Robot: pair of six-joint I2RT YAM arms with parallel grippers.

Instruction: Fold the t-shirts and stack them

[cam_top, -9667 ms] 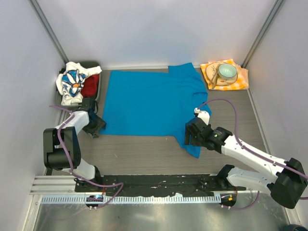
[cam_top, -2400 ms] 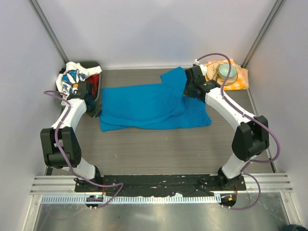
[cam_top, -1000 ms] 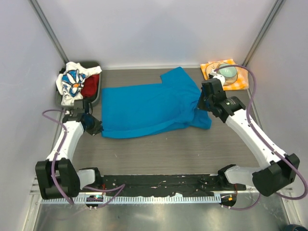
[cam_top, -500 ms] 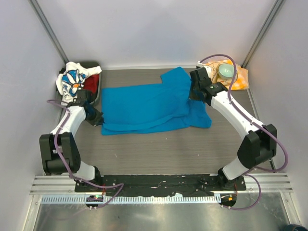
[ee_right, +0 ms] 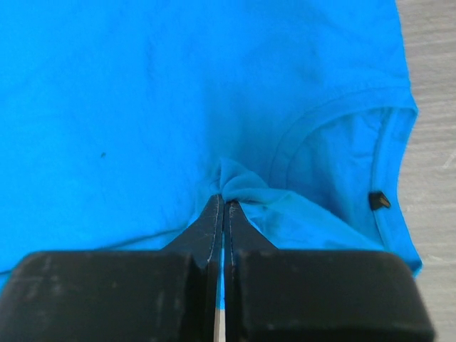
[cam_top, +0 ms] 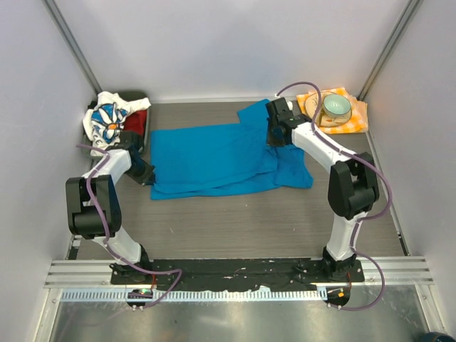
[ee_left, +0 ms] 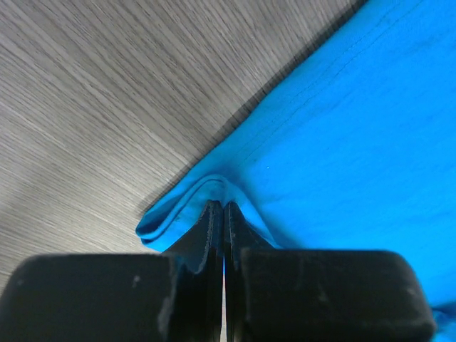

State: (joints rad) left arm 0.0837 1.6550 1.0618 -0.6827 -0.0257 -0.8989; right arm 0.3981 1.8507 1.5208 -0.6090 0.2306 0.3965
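Note:
The bright blue t-shirt (cam_top: pixel 214 158) lies folded lengthwise across the middle of the table. My left gripper (cam_top: pixel 147 174) is at its near left corner, shut on a doubled fold of blue cloth (ee_left: pixel 187 206). My right gripper (cam_top: pixel 274 137) is at the shirt's right part near the sleeve, shut on a small pinch of blue cloth (ee_right: pixel 239 182) beside the collar (ee_right: pixel 313 121). The white daisy-print t-shirt (cam_top: pixel 105 121) and the red t-shirt (cam_top: pixel 134 125) are bunched in a dark bin at the back left.
An orange-and-white checked napkin (cam_top: pixel 354 120) with a pale green bowl (cam_top: pixel 336 105) on it sits at the back right. Grey walls close in the table on three sides. Bare wood table (cam_top: pixel 235 221) shows in front of the shirt.
My right gripper has swung from the shirt's right edge back and leftward, carrying the cloth with it. My left gripper has shifted slightly back and closed on its corner.

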